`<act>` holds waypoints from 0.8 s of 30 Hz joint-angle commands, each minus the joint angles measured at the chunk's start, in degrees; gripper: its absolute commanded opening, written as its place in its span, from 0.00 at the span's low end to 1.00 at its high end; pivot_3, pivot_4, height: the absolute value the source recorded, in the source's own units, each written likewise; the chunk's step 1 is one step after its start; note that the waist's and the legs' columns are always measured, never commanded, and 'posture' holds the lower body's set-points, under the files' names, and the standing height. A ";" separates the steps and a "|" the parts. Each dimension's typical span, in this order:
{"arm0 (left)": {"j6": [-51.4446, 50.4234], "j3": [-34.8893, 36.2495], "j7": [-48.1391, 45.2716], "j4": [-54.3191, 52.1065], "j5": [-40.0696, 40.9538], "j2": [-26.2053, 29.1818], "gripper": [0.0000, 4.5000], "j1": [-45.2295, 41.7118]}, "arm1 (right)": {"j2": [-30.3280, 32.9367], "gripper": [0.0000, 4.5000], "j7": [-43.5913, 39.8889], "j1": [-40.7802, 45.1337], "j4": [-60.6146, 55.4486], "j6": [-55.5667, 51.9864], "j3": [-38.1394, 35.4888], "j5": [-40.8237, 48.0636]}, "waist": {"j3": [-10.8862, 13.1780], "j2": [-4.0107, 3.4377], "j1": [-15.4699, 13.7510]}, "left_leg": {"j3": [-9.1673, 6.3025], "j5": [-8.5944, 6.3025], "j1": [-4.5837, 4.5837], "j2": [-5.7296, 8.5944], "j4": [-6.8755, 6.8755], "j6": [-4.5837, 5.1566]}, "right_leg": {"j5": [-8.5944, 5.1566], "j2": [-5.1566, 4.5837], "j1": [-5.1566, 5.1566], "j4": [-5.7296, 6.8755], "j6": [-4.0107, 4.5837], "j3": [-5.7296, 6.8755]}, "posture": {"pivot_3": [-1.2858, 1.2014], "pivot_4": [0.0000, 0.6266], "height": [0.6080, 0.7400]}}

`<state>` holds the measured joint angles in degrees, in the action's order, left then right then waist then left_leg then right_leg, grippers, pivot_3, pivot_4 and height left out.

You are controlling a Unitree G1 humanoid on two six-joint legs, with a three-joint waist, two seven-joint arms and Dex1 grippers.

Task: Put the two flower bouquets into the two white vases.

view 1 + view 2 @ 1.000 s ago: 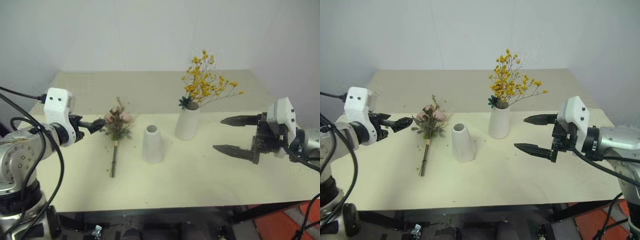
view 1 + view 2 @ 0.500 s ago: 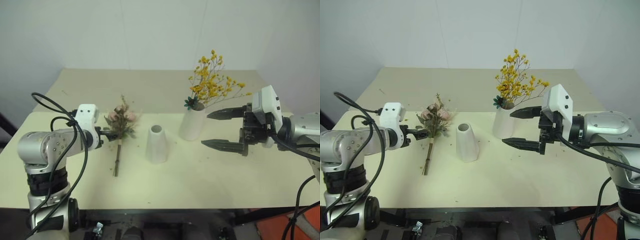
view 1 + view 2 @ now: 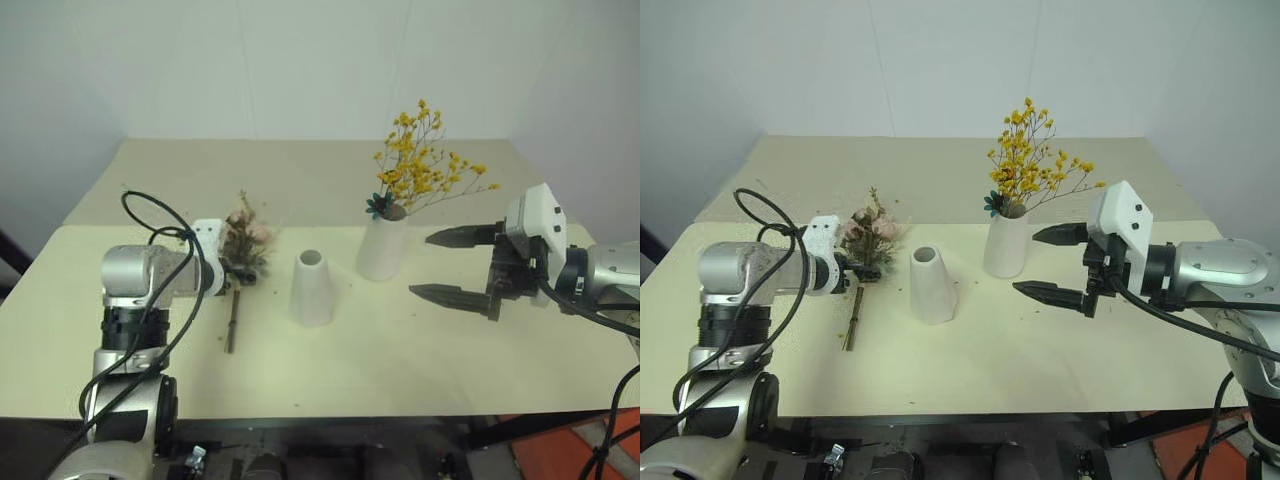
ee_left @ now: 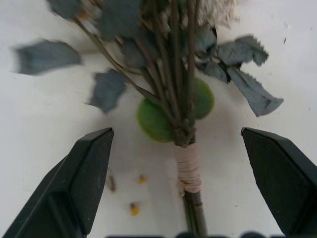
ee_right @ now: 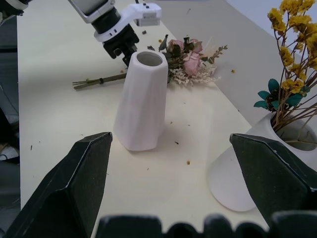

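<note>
The pink rose bouquet lies on the table with its brown stem pointing toward the front edge. My left gripper is low over it and open. In the left wrist view its fingers stand on either side of the bound stem, apart from it. The shorter white vase stands empty in the middle. The yellow bouquet stands in the taller white vase. My right gripper hovers open to the right of that vase, holding nothing.
The beige table carries small flower crumbs near the vases. A black cable loops over my left arm. An orange object lies on the floor past the table's front right corner.
My left gripper has come down and in toward the pink bouquet, and its open fingers now straddle the stem. The head camera has shifted. My right gripper stays open in place.
</note>
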<state>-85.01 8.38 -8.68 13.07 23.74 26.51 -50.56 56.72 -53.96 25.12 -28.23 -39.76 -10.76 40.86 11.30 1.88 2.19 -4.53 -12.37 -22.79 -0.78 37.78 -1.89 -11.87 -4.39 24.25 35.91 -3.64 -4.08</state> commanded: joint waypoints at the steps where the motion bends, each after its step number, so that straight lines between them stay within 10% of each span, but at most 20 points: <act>1: 0.08 -0.90 -2.14 3.86 -0.77 -0.06 0.86 -3.09 | 0.87 1.00 1.08 -0.41 -1.45 -0.40 -2.46 0.13 | 0.00 0.00 0.01 | 0.00 0.00 0.00 0.00 0.00 0.00 | 0.00 0.00 -0.01 0.00 -0.01 0.00 | 0.52 0.24 1.00; 13: -2.50 -0.01 -3.03 5.89 -2.76 -0.44 0.03 -7.54 | 0.70 1.00 2.52 -0.86 -1.27 -0.16 -1.62 -1.02 | 0.00 0.00 0.21 | 0.00 0.00 -0.03 0.00 0.00 0.00 | 0.00 -0.01 0.02 0.00 -0.02 -0.01 | 0.52 0.24 1.00; 24: 26.28 12.01 8.03 -5.31 -8.53 -4.18 0.02 -3.43 | 0.31 1.00 2.48 -0.42 -1.17 0.63 -1.64 -2.29 | 0.01 0.02 -0.14 | 0.00 0.01 -0.06 0.00 0.00 -0.02 | 0.29 -0.03 0.04 -0.03 0.44 0.00 | 0.52 0.24 1.00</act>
<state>-66.52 17.85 -1.85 12.57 15.75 22.31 -53.24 56.72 -51.74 23.82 -28.56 -40.03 -10.79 38.39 11.31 1.90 2.04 -4.53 -12.36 -22.86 -0.78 37.79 -1.91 -11.57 -4.42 24.29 35.88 -3.21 -4.08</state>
